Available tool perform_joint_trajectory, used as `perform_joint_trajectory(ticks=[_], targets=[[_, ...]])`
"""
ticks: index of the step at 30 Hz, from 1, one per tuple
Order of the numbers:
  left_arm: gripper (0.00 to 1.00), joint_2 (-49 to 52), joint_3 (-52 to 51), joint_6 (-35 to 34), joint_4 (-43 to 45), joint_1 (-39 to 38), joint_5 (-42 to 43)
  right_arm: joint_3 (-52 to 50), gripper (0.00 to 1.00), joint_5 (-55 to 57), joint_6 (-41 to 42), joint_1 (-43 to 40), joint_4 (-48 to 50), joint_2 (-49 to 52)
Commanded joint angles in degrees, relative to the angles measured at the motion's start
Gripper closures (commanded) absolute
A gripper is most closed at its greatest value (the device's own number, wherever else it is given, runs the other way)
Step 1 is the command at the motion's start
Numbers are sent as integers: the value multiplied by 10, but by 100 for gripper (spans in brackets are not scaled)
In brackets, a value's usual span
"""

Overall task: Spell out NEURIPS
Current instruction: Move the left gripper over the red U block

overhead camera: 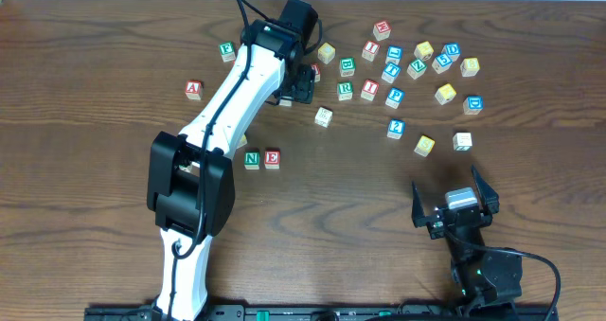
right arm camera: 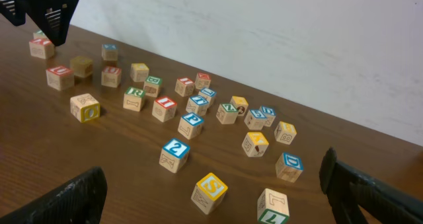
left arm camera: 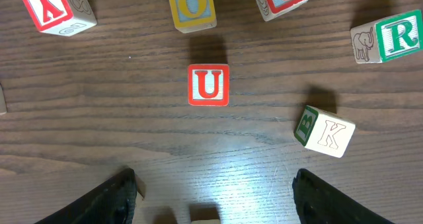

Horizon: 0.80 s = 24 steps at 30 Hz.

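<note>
Partly open and empty, the left gripper (left arm camera: 215,187) should centre over the U block (left arm camera: 208,85) and close squarely, missing the K block (left arm camera: 325,131).

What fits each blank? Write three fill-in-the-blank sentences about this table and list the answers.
The N cube has a red neighbour cube right beside it, lettered ___.
In the left wrist view, the centre cube ahead of the left gripper bears the letter ___.
The right gripper, apart from the cubes, has its jaws ___.
Answers: E; U; open.
</note>
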Motion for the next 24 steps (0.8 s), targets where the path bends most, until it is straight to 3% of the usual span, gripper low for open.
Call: perform_joint_trajectory(ticks=[1, 24], targets=[[26, 8, 14, 5, -2, 2, 2, -1, 1, 4, 8, -7, -2, -3], [25, 64, 14, 17, 16, 2, 1, -1, 1, 4, 8, -7, -2, -3]])
